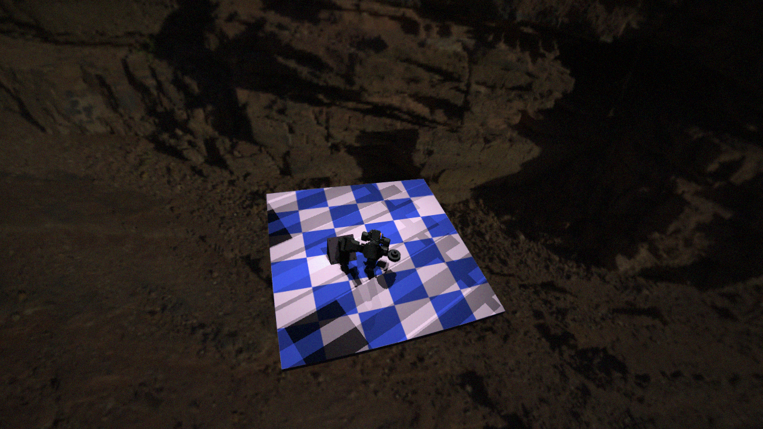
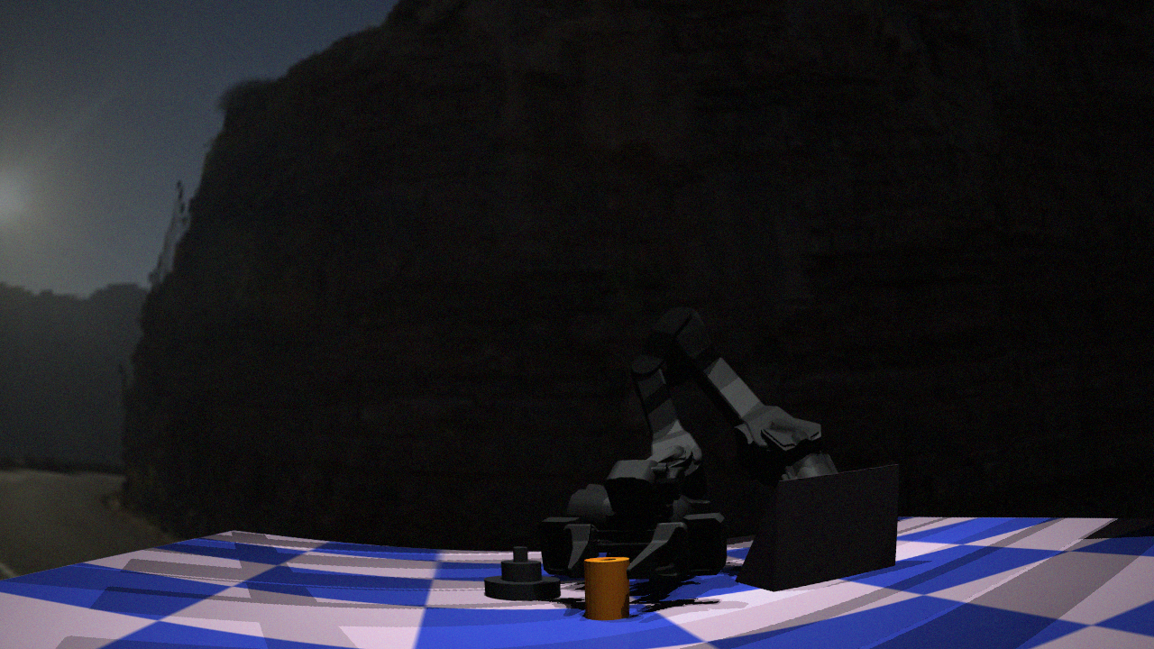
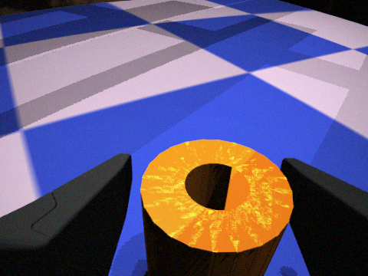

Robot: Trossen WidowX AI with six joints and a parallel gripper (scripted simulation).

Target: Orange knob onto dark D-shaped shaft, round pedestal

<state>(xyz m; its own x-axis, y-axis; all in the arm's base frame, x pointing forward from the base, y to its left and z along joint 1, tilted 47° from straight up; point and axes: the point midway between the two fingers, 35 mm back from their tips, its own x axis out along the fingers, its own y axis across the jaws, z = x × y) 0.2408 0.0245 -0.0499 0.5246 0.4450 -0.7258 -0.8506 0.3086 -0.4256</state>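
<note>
Spread open, the black parallel-jaw gripper (image 2: 607, 558) (image 3: 207, 168) grips nothing; between its fingers, the orange cylindrical knob (image 2: 607, 589) (image 3: 264, 203) stands upright on the blue-and-white checkered table (image 1: 416, 320) (image 2: 499, 626) (image 3: 184, 111), off the dark round pedestal (image 1: 393, 255) (image 2: 522, 587) nearby.

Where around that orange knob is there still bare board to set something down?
There looks to be room on the checkered board left of the pedestal in the exterior view, out to the board's edge. It's crowded between pedestal and dark block, where the open gripper flanks the knob.
</note>
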